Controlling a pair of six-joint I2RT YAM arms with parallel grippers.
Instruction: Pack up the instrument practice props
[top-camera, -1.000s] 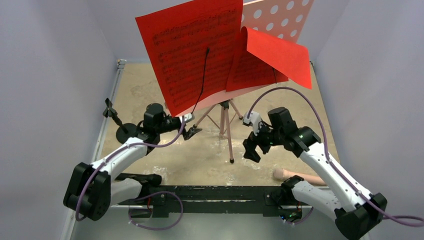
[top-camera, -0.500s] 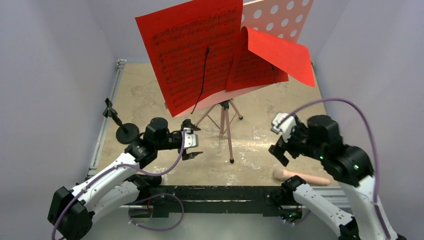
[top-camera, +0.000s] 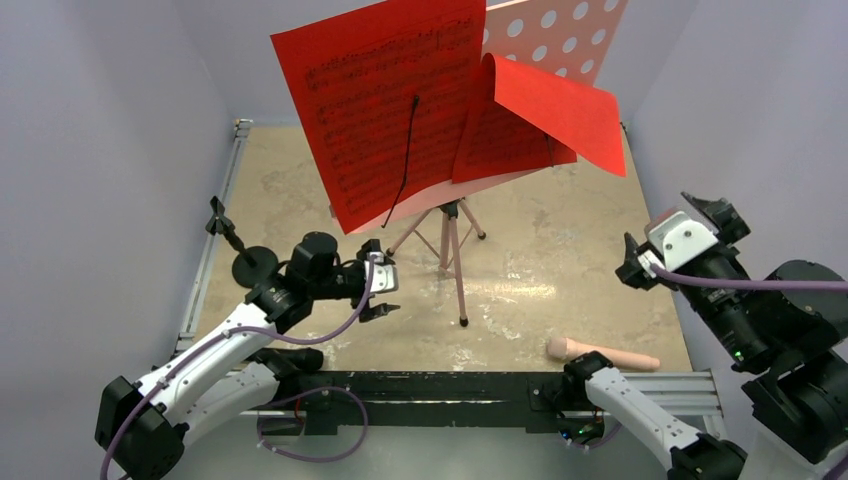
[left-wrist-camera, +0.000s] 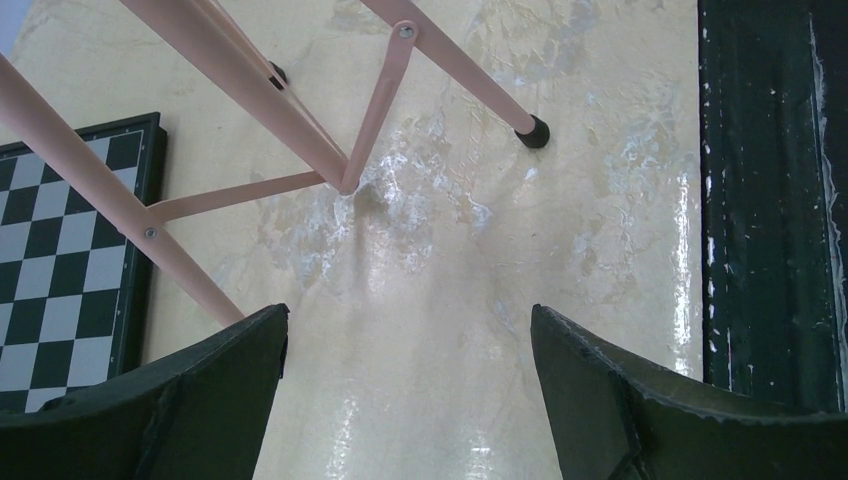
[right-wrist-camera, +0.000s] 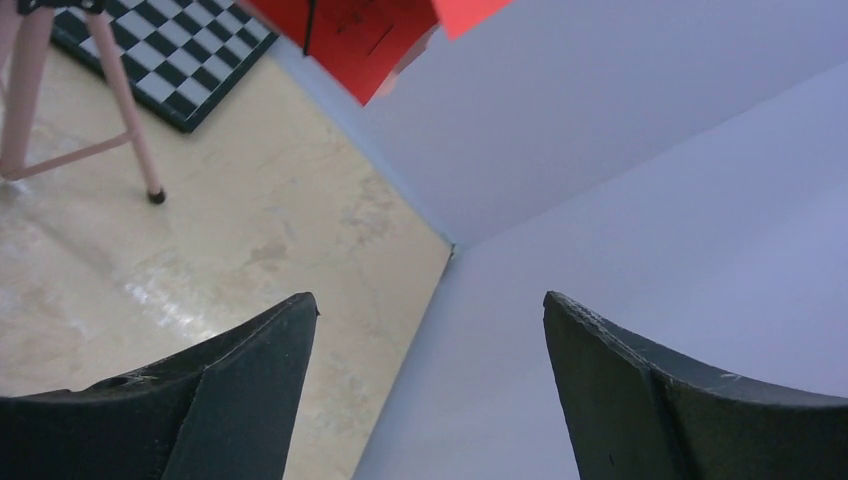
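Observation:
The pink music stand stands mid-table, with its perforated desk (top-camera: 560, 30) at the top and thin tripod legs (top-camera: 455, 250) below. Two red printed sheets (top-camera: 390, 100) rest on the desk, the right one (top-camera: 550, 105) folded over. The peach tube (top-camera: 600, 352) lies by the near edge. The black round-base peg stand (top-camera: 252, 262) is at the left. My left gripper (top-camera: 378, 280) is open and empty, left of the tripod legs (left-wrist-camera: 250, 90). My right gripper (top-camera: 660, 222) is open and empty, raised near the right wall.
A black-and-white chessboard (left-wrist-camera: 60, 260) lies on the table behind the tripod and also shows in the right wrist view (right-wrist-camera: 170, 55). Lilac walls (right-wrist-camera: 650, 150) close in the table on three sides. A black rail (left-wrist-camera: 770, 200) runs along the near edge.
My right arm has swung from beside the tripod out to the right wall and risen, still open. My left gripper has pulled back slightly toward the near edge.

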